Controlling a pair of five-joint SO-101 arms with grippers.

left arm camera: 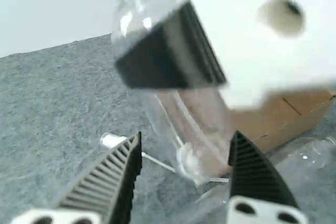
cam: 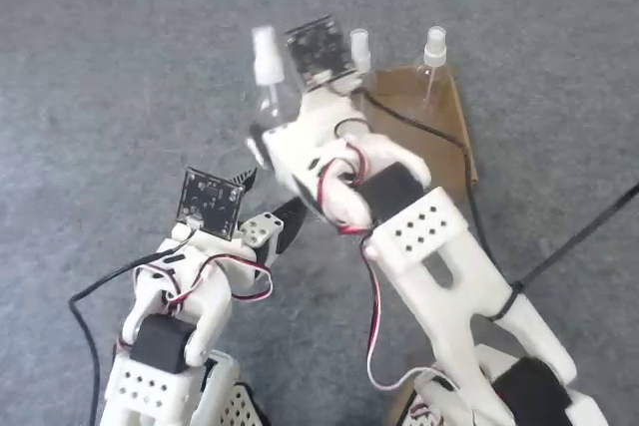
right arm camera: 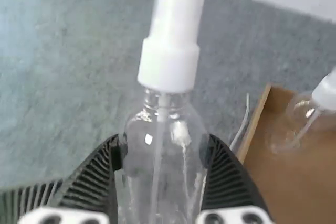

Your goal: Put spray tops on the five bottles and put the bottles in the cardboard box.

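My right gripper (right arm camera: 164, 148) is shut on a clear bottle (right arm camera: 163, 145) that has a white spray top (right arm camera: 170, 51) on it. In the high view this bottle (cam: 272, 97) is held just left of the cardboard box (cam: 444, 132). Two more topped bottles (cam: 433, 57) stand in the box. My left gripper (left arm camera: 187, 140) is open, close below and in front of the held bottle (left arm camera: 197, 124), with nothing between its fingers. A loose spray top (left arm camera: 111, 141) with its tube lies on the carpet beyond.
Grey carpet (cam: 100, 97) covers the table. The box (right arm camera: 283, 177) sits close beside the held bottle, with a topped bottle (right arm camera: 315, 108) inside. Cables (cam: 559, 246) run across the right side. Another clear bottle (left arm camera: 310, 156) lies by the box.
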